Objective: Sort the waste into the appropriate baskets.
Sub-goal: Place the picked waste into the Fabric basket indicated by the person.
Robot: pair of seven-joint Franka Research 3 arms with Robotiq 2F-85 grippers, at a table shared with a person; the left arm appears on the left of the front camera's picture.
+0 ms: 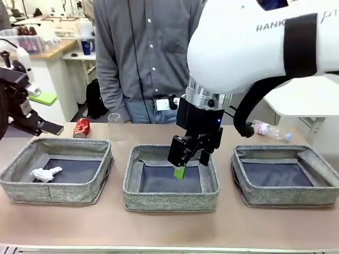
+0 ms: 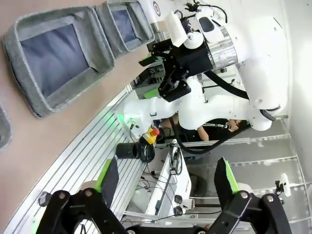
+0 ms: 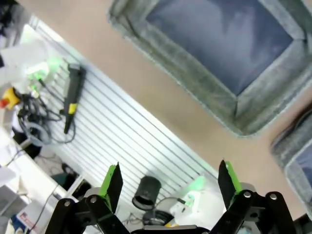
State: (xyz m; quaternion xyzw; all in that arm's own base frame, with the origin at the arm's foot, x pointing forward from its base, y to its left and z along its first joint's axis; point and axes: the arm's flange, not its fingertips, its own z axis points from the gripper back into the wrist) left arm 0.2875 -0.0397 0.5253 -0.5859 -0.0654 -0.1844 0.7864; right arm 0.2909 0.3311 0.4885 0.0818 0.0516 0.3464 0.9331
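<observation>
Left basket (image 1: 53,193) holds a crumpled white paper wad (image 1: 46,174); red can (image 1: 81,127), clear cup (image 1: 115,126) and bottle (image 1: 267,129) sit on the counter (image 1: 169,227) behind. Right jaws hang open over the middle basket (image 1: 169,201); left jaws also open.

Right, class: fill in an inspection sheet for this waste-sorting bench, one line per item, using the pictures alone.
Surface: tan table, no stains seen.
Job's things: the left basket holds a white paper wad. The middle basket and right basket hold nothing visible. The red can, clear cup and bottle, which lies on its side, are on the table behind the baskets.
Clutter: nothing seen.
End effectors: the right end effector is open and empty, above the middle basket. The left end effector is open and empty.
Cables: a black cable loops along the right arm.
Surroundings: a person stands at the far side, with lab benches behind.
</observation>
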